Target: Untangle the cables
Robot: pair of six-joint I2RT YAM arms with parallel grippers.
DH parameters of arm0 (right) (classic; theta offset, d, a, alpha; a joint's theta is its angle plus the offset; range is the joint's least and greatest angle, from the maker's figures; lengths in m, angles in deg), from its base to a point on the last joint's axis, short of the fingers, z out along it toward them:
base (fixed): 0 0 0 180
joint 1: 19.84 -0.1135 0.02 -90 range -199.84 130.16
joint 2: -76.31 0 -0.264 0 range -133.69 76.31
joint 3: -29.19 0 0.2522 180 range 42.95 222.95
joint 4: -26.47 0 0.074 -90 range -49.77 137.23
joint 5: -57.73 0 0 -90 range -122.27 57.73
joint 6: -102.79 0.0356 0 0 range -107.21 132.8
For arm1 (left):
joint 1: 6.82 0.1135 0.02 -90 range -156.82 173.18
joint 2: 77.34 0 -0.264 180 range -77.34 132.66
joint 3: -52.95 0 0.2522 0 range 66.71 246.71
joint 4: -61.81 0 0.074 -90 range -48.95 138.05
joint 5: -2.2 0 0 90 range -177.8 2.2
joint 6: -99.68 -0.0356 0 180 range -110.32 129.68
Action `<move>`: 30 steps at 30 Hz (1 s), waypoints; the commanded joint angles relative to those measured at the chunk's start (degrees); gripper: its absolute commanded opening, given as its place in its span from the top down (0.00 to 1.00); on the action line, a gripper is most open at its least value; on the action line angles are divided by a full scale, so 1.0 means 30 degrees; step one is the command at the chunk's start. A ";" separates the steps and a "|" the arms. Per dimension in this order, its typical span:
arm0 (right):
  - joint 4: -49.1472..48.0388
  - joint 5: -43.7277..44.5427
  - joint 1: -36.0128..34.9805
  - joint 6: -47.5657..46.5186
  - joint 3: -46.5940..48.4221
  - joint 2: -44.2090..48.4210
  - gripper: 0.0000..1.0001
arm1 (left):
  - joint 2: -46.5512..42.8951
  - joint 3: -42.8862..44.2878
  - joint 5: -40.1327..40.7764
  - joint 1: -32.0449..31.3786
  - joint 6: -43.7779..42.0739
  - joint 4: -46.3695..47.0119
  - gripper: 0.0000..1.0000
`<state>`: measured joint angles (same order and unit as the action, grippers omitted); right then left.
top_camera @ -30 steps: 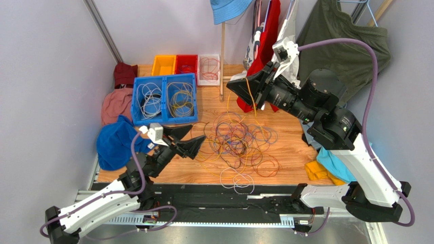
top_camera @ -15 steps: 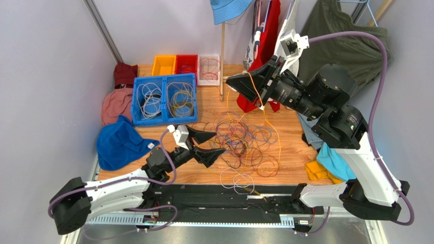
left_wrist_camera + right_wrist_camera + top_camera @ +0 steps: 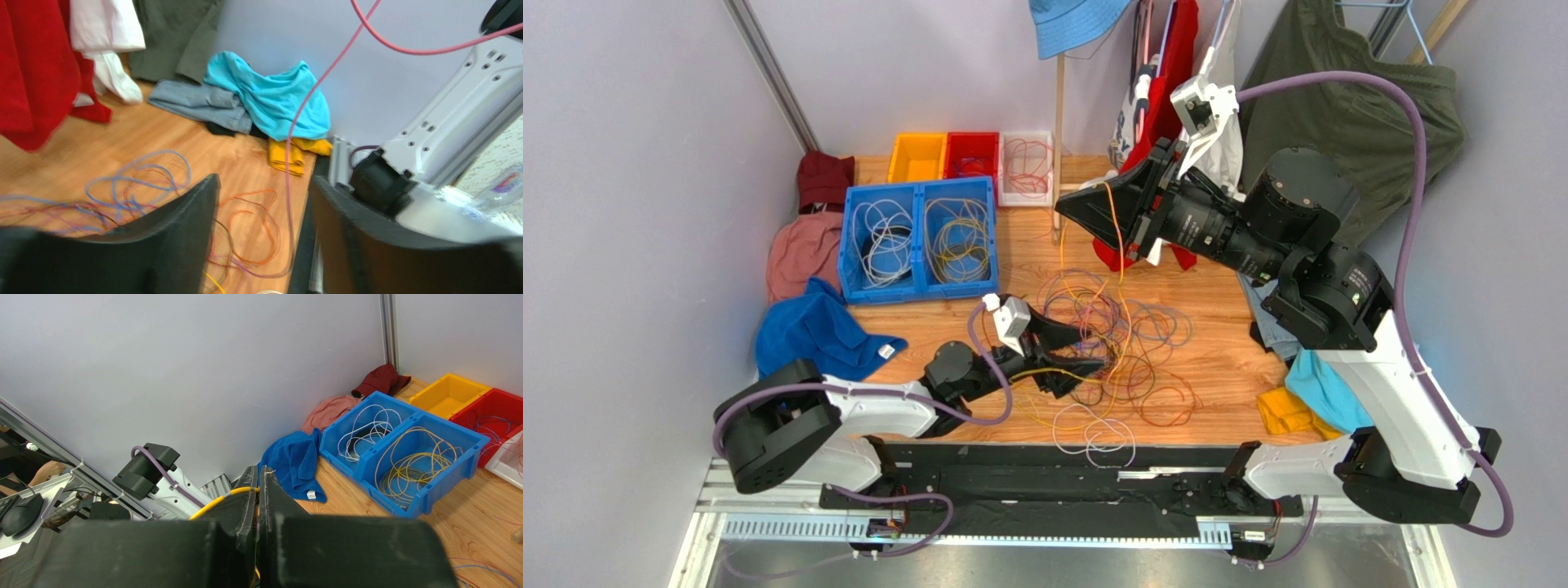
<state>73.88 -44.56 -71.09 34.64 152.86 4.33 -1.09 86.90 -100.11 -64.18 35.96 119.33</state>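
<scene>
The cables (image 3: 1118,343) lie in a loose tangle of orange, purple, brown and white loops on the wooden table. My right gripper (image 3: 1069,208) hangs high over the table's back and is shut on a yellow-orange cable (image 3: 1120,245) that drops into the tangle. In the right wrist view that cable (image 3: 224,501) comes out between the closed jaws (image 3: 259,478). My left gripper (image 3: 1081,365) lies low at the tangle's left side. Its jaws (image 3: 264,184) stand apart, with orange loops (image 3: 258,214) on the table and a pinkish strand (image 3: 288,153) rising between them.
A blue two-part bin (image 3: 918,239) holds white and yellow cables. Yellow (image 3: 918,157), red (image 3: 973,153) and white (image 3: 1027,165) trays stand behind it. A blue cloth (image 3: 811,343) lies left, cyan (image 3: 270,92) and yellow (image 3: 288,156) cloths right. A wooden pole (image 3: 1059,135) and hanging clothes are at the back.
My left arm has stretched to the right into the tangle and its jaws have narrowed. The right gripper has stayed raised with its cable, shifting only a little.
</scene>
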 commanded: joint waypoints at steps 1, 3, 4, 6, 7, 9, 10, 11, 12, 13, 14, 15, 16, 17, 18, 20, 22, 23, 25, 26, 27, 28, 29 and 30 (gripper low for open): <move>-0.0055 -0.0151 -0.0087 -0.0015 0.0570 0.0381 1.00 | 0.0922 0.1181 0.0028 -0.0127 0.0087 0.2052 0.77; 0.0091 0.0199 -0.0116 -0.0191 0.0746 0.0470 1.00 | 0.0050 0.1937 0.1460 -0.0127 0.0145 -0.2528 1.00; 0.0092 0.0347 -0.0116 -0.0337 0.0776 0.0586 1.00 | -0.0363 0.2553 0.3818 -0.0127 0.0174 -0.8584 1.00; 0.0034 0.0814 -0.0087 -0.0543 0.0864 0.0791 1.00 | -0.0456 0.4045 0.6029 -0.0011 0.0320 -1.3168 1.00; -0.0053 0.0991 -0.0087 -0.0660 0.0864 0.0966 1.00 | -0.0310 0.3937 0.7054 0.0135 0.0988 -1.4346 1.00; -0.0171 0.1401 -0.0087 -0.0836 0.0835 0.1230 1.00 | 0.0071 0.2651 0.7386 0.1038 0.2568 -1.4242 1.00; -0.0229 0.1577 -0.0087 -0.0953 0.0864 0.1348 1.00 | 0.0333 0.2270 0.7329 0.1451 0.4491 -1.4328 1.00; -0.0259 0.1811 -0.0116 -0.1041 0.1038 0.1465 1.00 | 0.1148 0.1686 0.7038 0.1919 0.5322 -1.4358 1.00; -0.0230 0.1929 -0.0087 -0.1100 0.1127 0.1640 1.00 | 0.1649 0.1506 0.6687 0.2707 0.6027 -1.4387 1.00; -0.0288 0.2046 -0.0116 -0.1100 0.1186 0.1758 1.00 | 0.2205 0.1388 0.6017 0.3005 0.7020 -1.4271 1.00; -0.0347 0.2250 -0.0087 -0.1187 0.1244 0.1875 1.00 | 0.3284 0.1271 0.5807 0.3298 0.7378 -1.4241 1.00; -0.0376 0.2426 -0.0087 -0.1188 0.1216 0.2166 1.00 | 0.3846 0.1328 0.5486 0.3388 0.7759 -1.4357 1.00; -0.0405 0.2544 -0.0087 -0.1246 0.1158 0.2285 1.00 | 0.4374 0.1357 0.5279 0.3447 0.8226 -1.4126 1.00; -0.0406 0.2748 -0.0087 -0.1247 0.1128 0.2431 1.00 | 0.5220 0.1358 0.5016 0.3476 0.8347 -1.3804 1.00; -0.0319 0.2750 -0.0087 -0.1276 0.1012 0.2520 1.00 | 0.5606 0.1387 0.4521 0.3477 0.8493 -1.3424 1.00; -0.0084 0.2808 -0.0087 -0.1334 0.0865 0.2462 1.00 | 0.6279 0.1329 0.4223 0.3477 0.8817 -1.2253 1.00; -0.0141 0.2926 -0.0116 -0.1393 0.0134 0.2433 1.00 | 0.6284 0.1299 0.3346 0.3477 0.8701 -1.1634 1.00; -0.0200 0.3013 -0.0087 -0.1567 -0.0216 0.2433 1.00 | 0.5906 0.1241 0.3199 0.3477 0.8526 -1.1633 1.00; -0.0464 0.3189 -0.0087 -0.1685 -0.0919 0.2258 1.00 | 0.5087 0.1066 0.3196 0.3477 0.7796 -1.2040 0.97; -0.0522 0.3277 -0.0087 -0.1773 -0.1068 0.2170 1.00 | 0.3690 0.0920 0.3371 0.3477 0.7647 -1.2652 0.83; -0.0639 0.3336 -0.0087 -0.1919 -0.1156 0.1937 1.00 | 0.2777 0.0947 0.3895 0.3477 0.6833 -1.4370 0.74; -0.0669 0.3336 -0.0087 -0.1950 -0.1273 0.1819 1.00 | 0.0592 0.1034 0.4074 0.3448 0.6477 -1.5489 0.68; -0.0727 0.3336 -0.0087 -0.1979 -0.1275 0.1557 1.00 | -0.0648 0.1064 0.4772 0.3447 0.6154 -1.6602 0.47; -0.0989 0.3394 -0.0087 -0.2066 -0.1304 0.1438 1.00 | -0.1936 0.1152 0.5736 0.3418 0.5426 -1.8760 0.35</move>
<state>72.92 -35.76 -71.09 30.36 150.06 11.35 7.21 90.02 -87.96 -53.63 58.43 77.63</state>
